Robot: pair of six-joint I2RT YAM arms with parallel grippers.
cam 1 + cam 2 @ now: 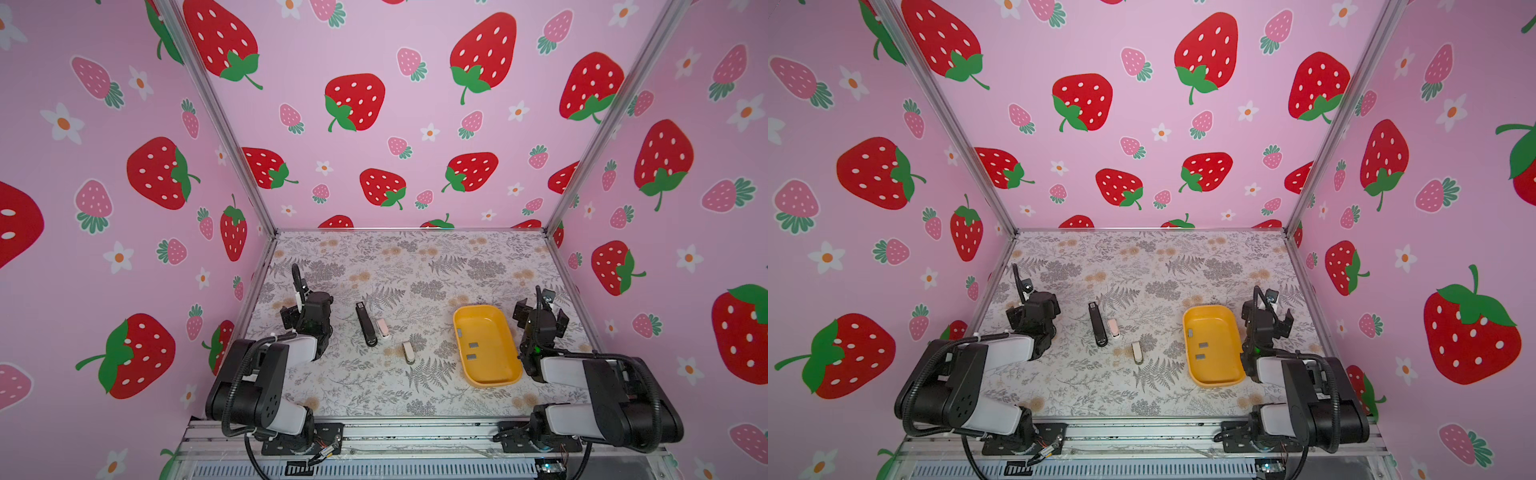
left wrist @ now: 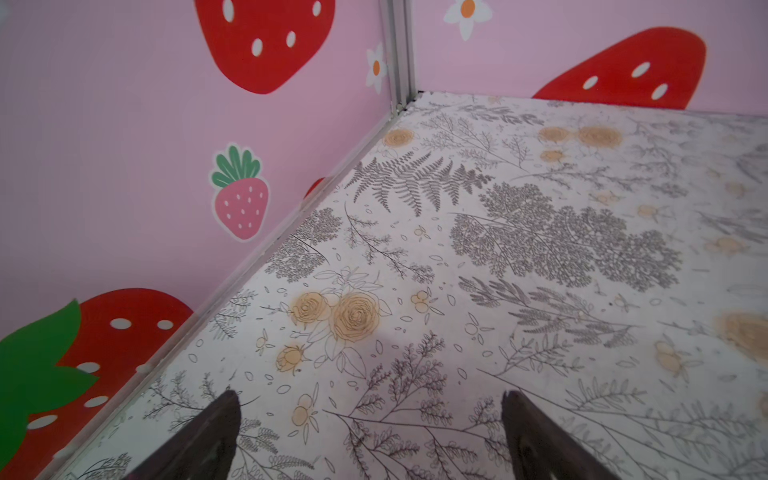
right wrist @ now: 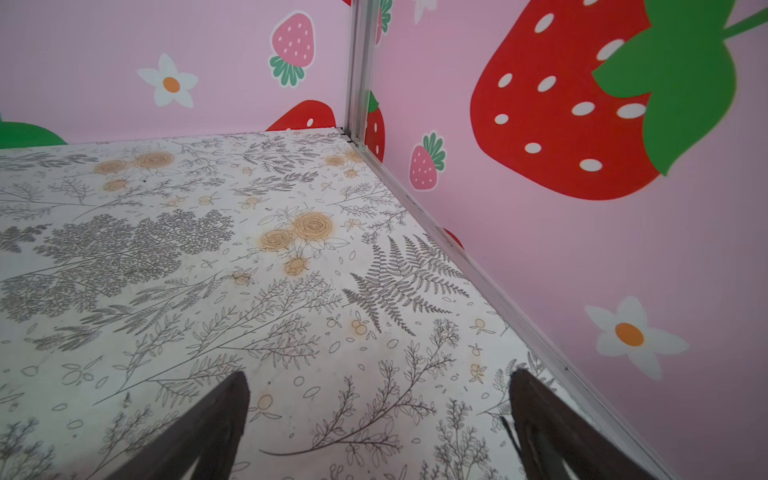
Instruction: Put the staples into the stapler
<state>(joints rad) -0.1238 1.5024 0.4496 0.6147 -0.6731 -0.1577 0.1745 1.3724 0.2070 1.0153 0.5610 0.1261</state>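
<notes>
While staples (image 1: 472,345) lie in yellow tray (image 1: 494,372), left claw (image 2: 370,392) and right claw (image 3: 380,373) gape empty over table (image 1: 374,386)

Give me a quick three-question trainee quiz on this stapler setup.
1. How many staples lie in the yellow tray?
2. True or false: the left gripper holds the black stapler.
3. Which lies nearest the yellow tray: A the black stapler, B the pink stapler, C the beige stapler?
Key: 1 three; 2 false, it is open and empty; 3 C.
</notes>
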